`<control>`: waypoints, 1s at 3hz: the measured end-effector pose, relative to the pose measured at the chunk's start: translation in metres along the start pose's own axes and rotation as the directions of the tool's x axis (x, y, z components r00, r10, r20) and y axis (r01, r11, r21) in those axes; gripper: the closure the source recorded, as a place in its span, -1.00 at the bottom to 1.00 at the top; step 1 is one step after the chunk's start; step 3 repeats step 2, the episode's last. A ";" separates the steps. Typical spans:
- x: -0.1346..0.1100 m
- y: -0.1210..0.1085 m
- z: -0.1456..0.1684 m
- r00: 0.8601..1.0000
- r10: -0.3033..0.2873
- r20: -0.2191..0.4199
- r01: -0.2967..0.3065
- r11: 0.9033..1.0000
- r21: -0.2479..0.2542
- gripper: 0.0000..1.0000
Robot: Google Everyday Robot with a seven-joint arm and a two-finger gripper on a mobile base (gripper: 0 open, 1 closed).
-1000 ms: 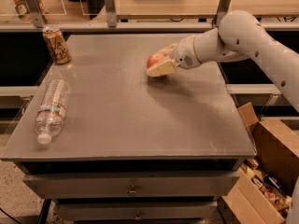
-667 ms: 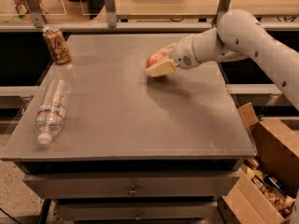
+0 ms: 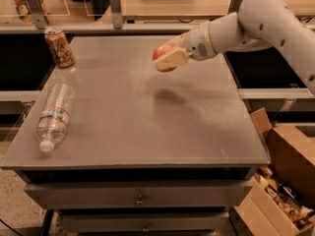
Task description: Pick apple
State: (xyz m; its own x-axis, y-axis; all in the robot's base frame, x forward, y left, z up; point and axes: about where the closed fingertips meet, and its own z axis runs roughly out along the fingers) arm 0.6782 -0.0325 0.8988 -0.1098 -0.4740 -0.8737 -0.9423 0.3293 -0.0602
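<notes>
The reddish-orange apple (image 3: pixel 160 52) sits between the cream fingers (image 3: pixel 172 59) of my gripper (image 3: pixel 165 58), held in the air above the grey table (image 3: pixel 147 127). Its shadow lies on the table below it. The gripper is shut on the apple, and the white arm reaches in from the upper right. The fingers hide part of the apple.
A tan drink can (image 3: pixel 59 46) stands at the table's far left corner. A clear plastic water bottle (image 3: pixel 54 115) lies on its side at the left edge. Open cardboard boxes (image 3: pixel 280 181) stand on the floor at the right. A shelf rail runs behind the table.
The gripper has lifted the apple up off the table; a shadow now shows beneath it. The can and bottle have not moved.
</notes>
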 end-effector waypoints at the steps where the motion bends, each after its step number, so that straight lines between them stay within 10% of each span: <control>1: -0.024 0.010 -0.025 1.000 -0.021 0.020 0.022 1.000 -0.009 1.00; 3: -0.025 0.011 -0.026 0.999 -0.024 0.021 0.024 1.000 -0.013 1.00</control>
